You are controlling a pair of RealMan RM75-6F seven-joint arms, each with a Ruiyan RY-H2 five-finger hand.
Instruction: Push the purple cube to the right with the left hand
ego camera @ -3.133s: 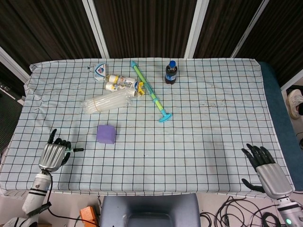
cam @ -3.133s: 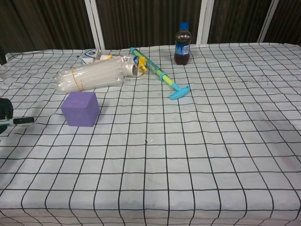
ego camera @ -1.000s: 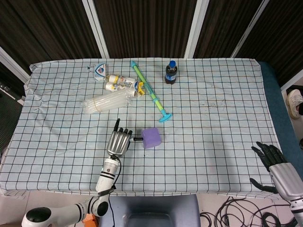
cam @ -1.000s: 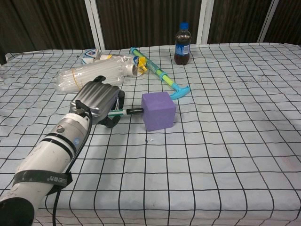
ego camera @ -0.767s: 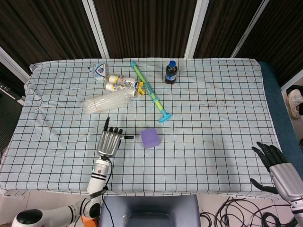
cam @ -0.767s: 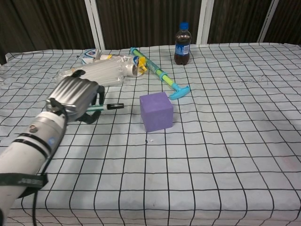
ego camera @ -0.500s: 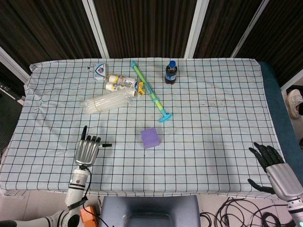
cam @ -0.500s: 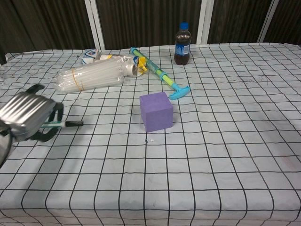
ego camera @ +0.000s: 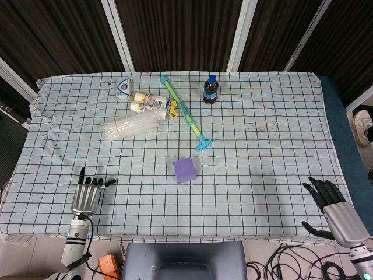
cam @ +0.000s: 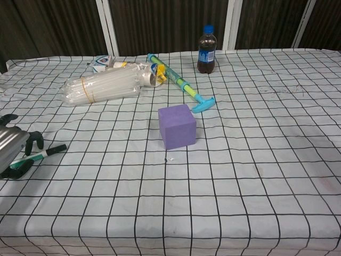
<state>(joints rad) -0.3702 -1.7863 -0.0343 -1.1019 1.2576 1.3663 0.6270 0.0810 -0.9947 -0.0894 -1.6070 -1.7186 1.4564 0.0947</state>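
Note:
The purple cube (ego camera: 185, 170) sits alone near the middle of the checked tablecloth; the chest view shows the cube (cam: 178, 126) upright with nothing touching it. My left hand (ego camera: 87, 198) lies low at the front left, well to the left of the cube, its fingers partly curled around a green marker with a black cap. Only the edge of this left hand (cam: 13, 152) shows in the chest view, thumb pointing right. My right hand (ego camera: 335, 210) hovers at the front right corner with fingers spread and nothing in them.
At the back stand a dark cola bottle (ego camera: 210, 89), a green and blue long-handled tool (ego camera: 186, 114), a clear sleeve of plastic straws (ego camera: 131, 125), two small bottles (ego camera: 148, 102) and a white packet (ego camera: 123, 86).
My left hand has drawn away from the cube, moving left and back toward the table's front edge. The cube stays where it was pushed, right of its starting spot.

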